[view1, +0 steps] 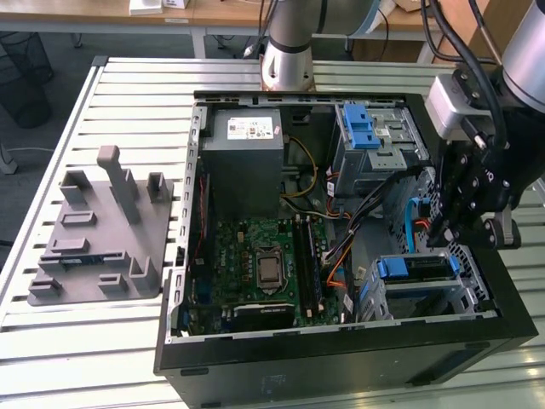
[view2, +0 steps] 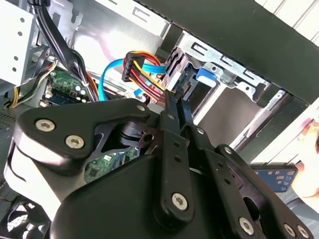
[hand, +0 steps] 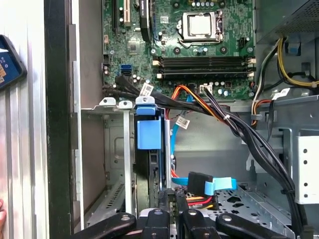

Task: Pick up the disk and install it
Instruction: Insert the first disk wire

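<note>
Sitting in drive cage (view1: 467, 296): disk (view1: 411, 268); tool (view1: 441, 232) close beside, jaws together.

I see the gripper (hand: 168, 198) in the foreground, its black linkage spread to either side and its fingers drawn together. Just beyond it the disk (hand: 148, 133) sits edge-on in the silver drive bay (hand: 107, 149), its blue rail end facing me. A blue data cable (hand: 219, 183) with a black connector (hand: 199, 179) lies beside the bay. A black cable bundle (hand: 239, 134) and orange wires (hand: 192, 97) run from the green motherboard (hand: 174, 50), where the processor socket (hand: 199, 25) and memory slots (hand: 204, 62) are exposed.
</note>
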